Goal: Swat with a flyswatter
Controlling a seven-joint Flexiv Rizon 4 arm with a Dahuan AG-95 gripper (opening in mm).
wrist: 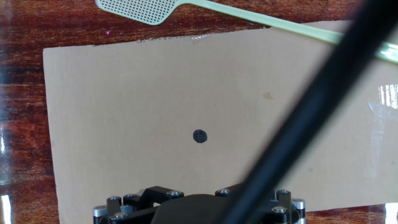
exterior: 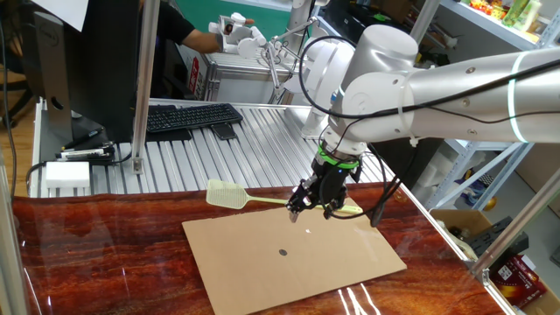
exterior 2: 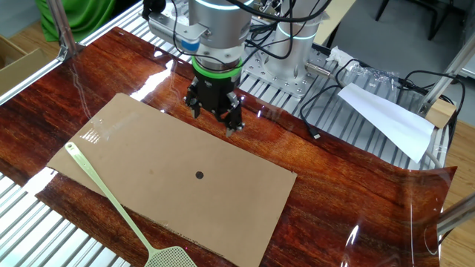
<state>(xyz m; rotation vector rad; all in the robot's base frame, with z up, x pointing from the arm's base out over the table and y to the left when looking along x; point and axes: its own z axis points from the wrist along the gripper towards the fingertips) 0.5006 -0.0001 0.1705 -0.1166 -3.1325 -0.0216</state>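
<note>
Lying flat on the bench (exterior 2: 349,167), the flyswatter (exterior 2: 119,208) rests its handle across the cardboard sheet's (exterior 2: 171,141) corner, mesh head on the wood beyond it; a black dot (exterior 2: 199,175) marks mid-sheet, and the pincer (exterior 2: 215,115) hovers empty over the middle of the sheet, its spread unclear.

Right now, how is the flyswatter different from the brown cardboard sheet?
The flyswatter is pale yellow-green; the cardboard sheet is plain brown. The flyswatter is long and thin with a small mesh head full of holes; the cardboard is a wide solid rectangle with one dark dot on it. The flyswatter lies partly on the cardboard, its head out on the dark wood table. Both lie flat, and neither is held by the gripper.
</note>
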